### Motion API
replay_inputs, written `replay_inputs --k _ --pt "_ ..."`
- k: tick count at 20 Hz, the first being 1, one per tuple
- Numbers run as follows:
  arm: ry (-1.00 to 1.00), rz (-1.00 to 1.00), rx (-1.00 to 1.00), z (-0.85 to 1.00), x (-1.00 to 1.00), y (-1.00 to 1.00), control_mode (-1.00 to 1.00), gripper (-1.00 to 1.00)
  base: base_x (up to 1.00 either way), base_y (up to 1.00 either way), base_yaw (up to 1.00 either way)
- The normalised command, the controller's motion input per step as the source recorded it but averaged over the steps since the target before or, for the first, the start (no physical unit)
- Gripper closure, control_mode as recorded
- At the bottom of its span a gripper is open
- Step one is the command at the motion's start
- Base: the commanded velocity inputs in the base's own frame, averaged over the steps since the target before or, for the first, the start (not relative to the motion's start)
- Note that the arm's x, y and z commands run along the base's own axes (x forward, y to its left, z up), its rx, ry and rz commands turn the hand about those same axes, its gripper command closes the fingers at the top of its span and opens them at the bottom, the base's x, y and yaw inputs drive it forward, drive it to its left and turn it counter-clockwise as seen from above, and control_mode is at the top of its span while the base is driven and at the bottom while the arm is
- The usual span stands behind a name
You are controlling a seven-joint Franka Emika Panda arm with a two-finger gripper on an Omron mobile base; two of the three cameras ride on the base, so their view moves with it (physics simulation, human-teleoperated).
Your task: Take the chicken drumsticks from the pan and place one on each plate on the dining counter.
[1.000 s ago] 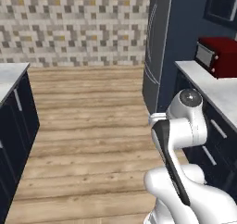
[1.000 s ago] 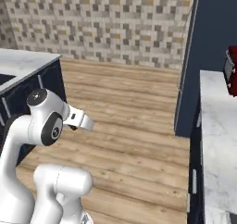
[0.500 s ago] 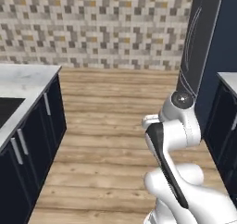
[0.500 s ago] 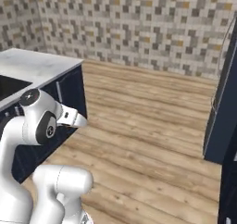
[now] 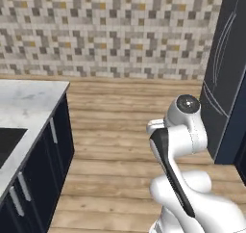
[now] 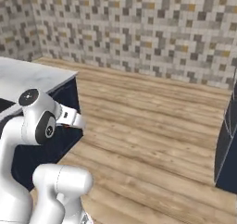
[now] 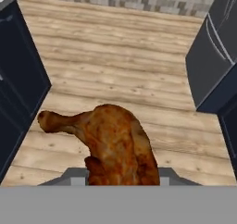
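Carrying a drumstick (image 7: 115,146) is the step in hand, judged from the hand view: the glossy brown piece sits right at the bottom of that view, where the tool's tips would rise, thick end low and thin bone end pointing left. The tips themselves show on both sides of the meat, and it hangs over bare wood floor with nothing under it, so the tool is most likely clamped on it. To do this well, the grip should hold steady while the base drives, with no sudden swing of the arm, and the meat should be kept level until a plate lies below.

Left base view: the arm (image 5: 185,131) stands folded on the right, its elbow high. A marble worktop (image 5: 29,99) on a navy base runs along the left, with a dark sink edge (image 5: 7,143) at the near left. A dark tall cabinet (image 5: 230,78) rises on the right, and a tiled wall (image 5: 110,30) closes the far side. Against the picture of half a second ago, the whole scene has slid: the worktop takes more of the left, so the base has turned or driven toward it.

Right base view: the arm's white link (image 6: 39,121) stands near left, in front of the same worktop (image 6: 32,75), which now reaches farther in than before. The cabinet (image 6: 227,149) has slipped toward the right edge. No plates are in sight yet.
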Motion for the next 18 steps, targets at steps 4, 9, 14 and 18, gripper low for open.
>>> replay_inputs --k 4,9,14,18 --pt "0.00 0.00 0.00 0.00 0.00 0.00 1.00 1.00 1.00 0.14 0.00" --pt "0.00 0.00 0.00 0.00 0.00 0.00 1.00 1.00 1.00 0.01 0.00" --pt "0.00 0.00 0.00 0.00 0.00 0.00 1.00 1.00 1.00 0.00 0.02" --pt "0.00 0.00 0.00 0.00 0.00 0.00 1.00 1.00 1.00 0.00 0.03"
